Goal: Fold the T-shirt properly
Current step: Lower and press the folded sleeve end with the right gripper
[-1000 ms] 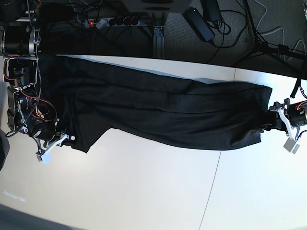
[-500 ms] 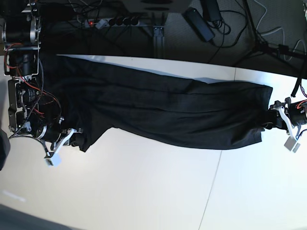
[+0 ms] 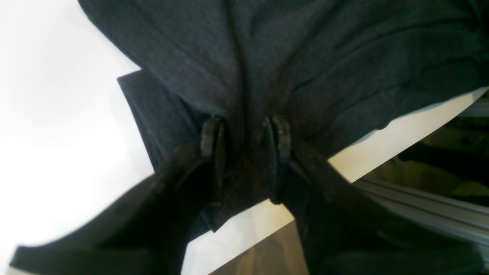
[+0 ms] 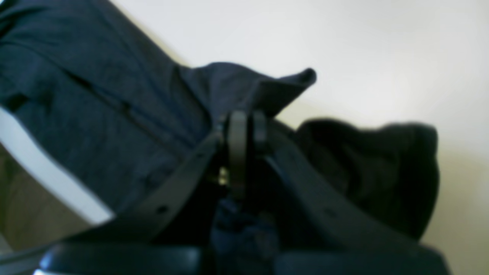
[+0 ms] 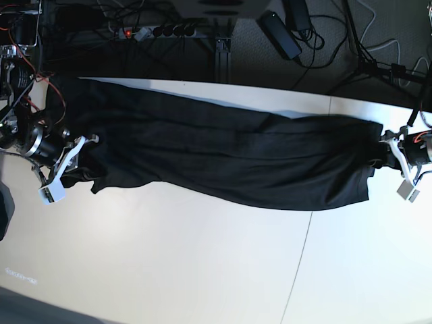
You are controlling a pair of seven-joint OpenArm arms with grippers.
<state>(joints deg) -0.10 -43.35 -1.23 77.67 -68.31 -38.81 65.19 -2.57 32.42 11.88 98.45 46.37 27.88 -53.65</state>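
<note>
The black T-shirt (image 5: 223, 152) lies stretched in a long band across the white table (image 5: 202, 263), plain side up. At its end on the base view's right, my left gripper (image 5: 382, 158) is part open around the bunched hem. In the left wrist view the fingers (image 3: 211, 142) stand apart with gathered cloth (image 3: 305, 57) between them, my left gripper (image 3: 244, 152) part open around it. At the other end my right gripper (image 5: 82, 150) holds a corner. In the right wrist view my right gripper (image 4: 244, 130) is pressed shut on a fold of the T-shirt (image 4: 95, 99).
Beyond the table's far edge lie a power strip (image 5: 158, 30), a black adapter (image 5: 280, 30) and cables on dark floor. A thin seam (image 5: 302, 260) runs across the tabletop. The table's edge (image 3: 267, 225) is beyond my left gripper.
My right gripper has moved toward the table's far side and outward, drawing the shirt's drooping corner up with it and straightening that end. The left gripper has barely shifted.
</note>
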